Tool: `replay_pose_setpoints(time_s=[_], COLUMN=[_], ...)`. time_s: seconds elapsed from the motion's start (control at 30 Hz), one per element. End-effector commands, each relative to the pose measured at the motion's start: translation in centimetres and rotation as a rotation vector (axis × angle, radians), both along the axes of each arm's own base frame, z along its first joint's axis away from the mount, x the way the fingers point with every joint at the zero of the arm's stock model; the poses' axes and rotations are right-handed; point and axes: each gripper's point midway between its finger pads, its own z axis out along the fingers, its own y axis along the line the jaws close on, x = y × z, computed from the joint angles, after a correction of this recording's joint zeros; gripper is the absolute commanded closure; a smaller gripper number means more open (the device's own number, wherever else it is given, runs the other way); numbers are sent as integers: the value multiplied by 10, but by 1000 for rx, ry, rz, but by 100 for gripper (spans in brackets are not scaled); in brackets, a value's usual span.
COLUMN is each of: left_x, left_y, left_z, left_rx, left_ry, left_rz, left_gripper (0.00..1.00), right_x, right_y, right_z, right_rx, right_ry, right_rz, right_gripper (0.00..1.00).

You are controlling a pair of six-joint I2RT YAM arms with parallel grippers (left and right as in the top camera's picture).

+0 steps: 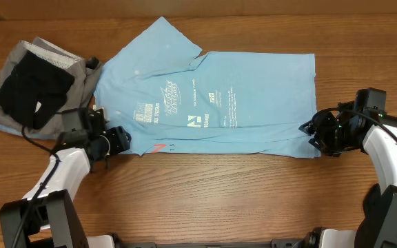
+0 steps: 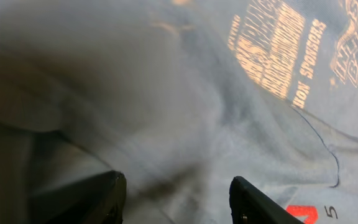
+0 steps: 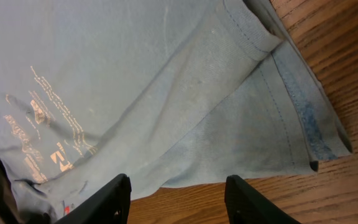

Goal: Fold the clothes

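Overhead: T-shirt (image 1: 212, 96) — soft, light, floppy; left end effector (image 1: 120, 138) and right end effector (image 1: 311, 134) gape empty at its near corners — best pinched there.

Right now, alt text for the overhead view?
A light-blue T-shirt lies spread on a wooden table, white lettering up. The left pincer sits at its lower-left edge near a red mark, the right pincer at its right hem. A grey and black pile lies upper left.
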Motion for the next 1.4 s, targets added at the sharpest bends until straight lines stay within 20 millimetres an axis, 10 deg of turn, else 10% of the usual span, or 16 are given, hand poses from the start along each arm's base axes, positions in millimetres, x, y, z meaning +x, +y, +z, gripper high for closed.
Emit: replay_pose_setpoints(time_s=[0.0,0.37,0.53,1.13,1.37], left_x=[-2,0,-12,-15,-16], left_y=[-12,-14,-15,-25,-27], left_z=[-4,-4,-9,-7,-7], left_rx=[-9,9,4,-118,-150], left_ry=[1,-9,50,97,119], left_rz=[-29,-39,-38,73,125], left_gripper=[44,88,37,33,53], right_x=[4,3,-1,-16,-20], right_y=[-2,-2,0,4,5], right_z=[2,2,2,-1,-1], right_rx=[-10,-8,2,26,30], right_ry=[-12,-5,12,88,102], right_rz=[1,1,1,-15,-15], right_gripper=[48,48,48,44,43])
